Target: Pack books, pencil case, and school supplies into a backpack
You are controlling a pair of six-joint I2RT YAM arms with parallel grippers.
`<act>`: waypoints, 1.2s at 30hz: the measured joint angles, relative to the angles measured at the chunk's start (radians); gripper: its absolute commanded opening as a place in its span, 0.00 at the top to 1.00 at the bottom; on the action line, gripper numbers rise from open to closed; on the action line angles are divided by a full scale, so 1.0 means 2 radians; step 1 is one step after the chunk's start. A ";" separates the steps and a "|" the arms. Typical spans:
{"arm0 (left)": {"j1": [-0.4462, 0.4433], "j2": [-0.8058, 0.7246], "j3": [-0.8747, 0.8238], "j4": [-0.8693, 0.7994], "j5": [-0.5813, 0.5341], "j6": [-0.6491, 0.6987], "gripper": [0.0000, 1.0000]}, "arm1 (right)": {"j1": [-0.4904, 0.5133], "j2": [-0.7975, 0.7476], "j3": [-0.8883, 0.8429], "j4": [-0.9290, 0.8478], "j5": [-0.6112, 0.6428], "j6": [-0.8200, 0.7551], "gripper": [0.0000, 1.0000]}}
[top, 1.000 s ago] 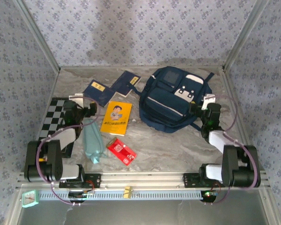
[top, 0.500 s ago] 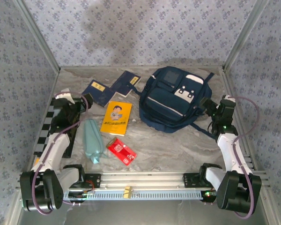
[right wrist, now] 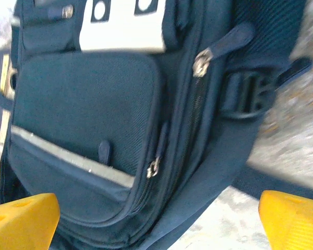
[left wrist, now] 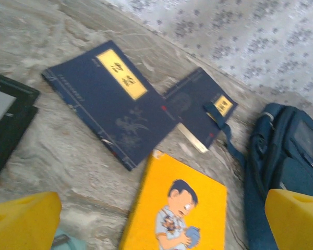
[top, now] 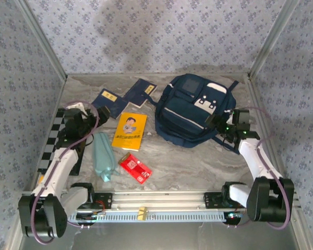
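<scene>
Right gripper [top: 215,121] is now shifted leftward, just beside the backpack [top: 190,112] at mid-table, jaws spread, nothing held. Left gripper [top: 97,113] is kept agape near the navy books [top: 108,102].

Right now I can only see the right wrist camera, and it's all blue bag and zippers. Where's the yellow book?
Observer: The yellow book lies flat, just left of the backpack.
Operator: Is there a pencil case too?
Observer: Yes, a pale green pencil case lies closer to the arms, left of a small red packet.
Operator: Is the other hand holding anything?
Observer: No, the left gripper is open and empty, pointing toward the books.
</scene>
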 measured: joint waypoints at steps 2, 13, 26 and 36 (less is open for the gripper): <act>-0.037 -0.001 0.000 -0.004 -0.005 -0.004 0.00 | 0.025 0.016 0.004 -0.001 -0.002 0.005 0.00; -0.207 0.060 0.014 -0.008 -0.019 -0.019 0.00 | 0.126 0.106 0.033 0.024 0.037 0.033 0.00; -0.248 0.105 0.044 -0.003 -0.032 -0.031 0.00 | 0.283 0.135 0.038 0.075 0.134 0.113 0.00; -0.313 0.133 0.047 0.018 -0.055 -0.072 0.00 | 0.144 0.013 0.043 -0.019 0.155 0.120 0.00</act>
